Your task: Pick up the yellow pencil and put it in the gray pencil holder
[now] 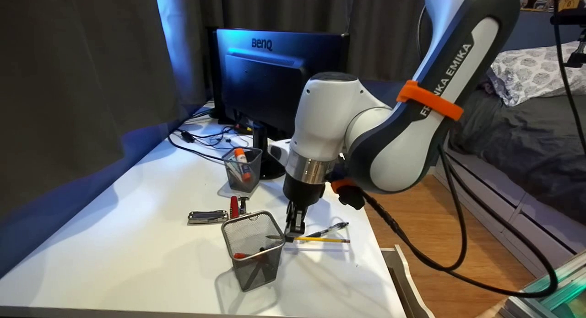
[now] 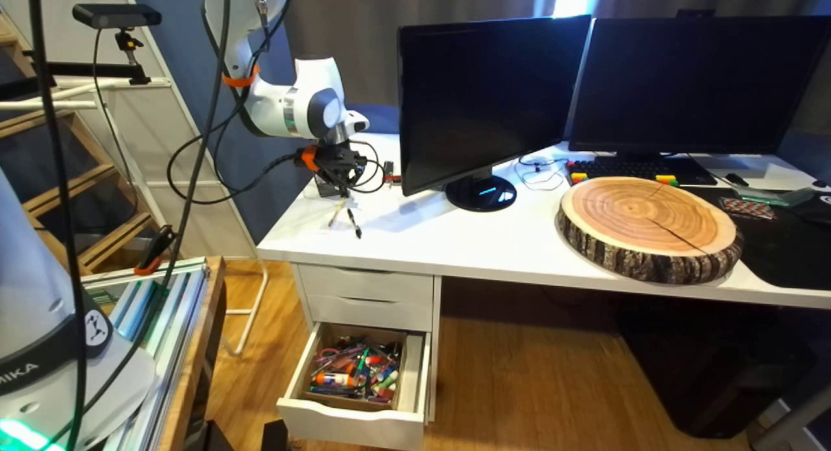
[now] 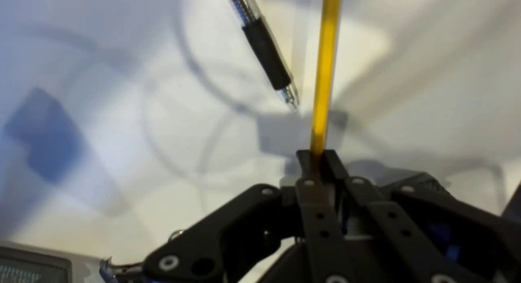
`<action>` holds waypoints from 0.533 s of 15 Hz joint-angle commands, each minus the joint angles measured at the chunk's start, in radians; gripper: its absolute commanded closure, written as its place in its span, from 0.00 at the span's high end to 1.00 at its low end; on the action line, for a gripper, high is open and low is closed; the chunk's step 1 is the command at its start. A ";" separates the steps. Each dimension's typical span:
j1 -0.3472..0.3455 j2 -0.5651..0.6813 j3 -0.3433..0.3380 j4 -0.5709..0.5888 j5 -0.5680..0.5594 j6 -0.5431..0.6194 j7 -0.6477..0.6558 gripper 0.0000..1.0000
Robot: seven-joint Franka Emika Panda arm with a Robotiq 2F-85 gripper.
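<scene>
My gripper (image 1: 294, 233) is shut on the yellow pencil (image 1: 327, 239) near its dark-tip end; the wrist view shows the pencil (image 3: 325, 67) between the fingertips (image 3: 319, 159). The pencil is roughly level, and its shadow lies apart from it, so it is a little above the desk. Its dark tip overlaps the right rim of the gray pencil holder (image 1: 257, 267) in an exterior view; I cannot tell whether it is over or behind the rim. The mesh holder stands upright beside the gripper, with a red-ended marker inside. The pencil also shows in an exterior view (image 2: 336, 213).
A black pen (image 1: 327, 229) lies beside the pencil. A silver stapler-like tool (image 1: 208, 217), a red item (image 1: 234, 207) and a second mesh cup (image 1: 243, 170) with an orange glue stick stand behind. A monitor (image 1: 274, 80) is at the back. An open drawer (image 2: 357, 422) is below the desk.
</scene>
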 commanded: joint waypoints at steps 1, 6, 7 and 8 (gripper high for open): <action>-0.047 -0.148 0.068 -0.117 -0.013 0.014 -0.012 0.02; -0.111 -0.326 0.158 -0.245 0.005 -0.013 -0.012 0.02; -0.126 -0.357 0.173 -0.270 0.008 -0.009 -0.011 0.02; -0.137 -0.383 0.182 -0.293 0.007 -0.003 -0.008 0.02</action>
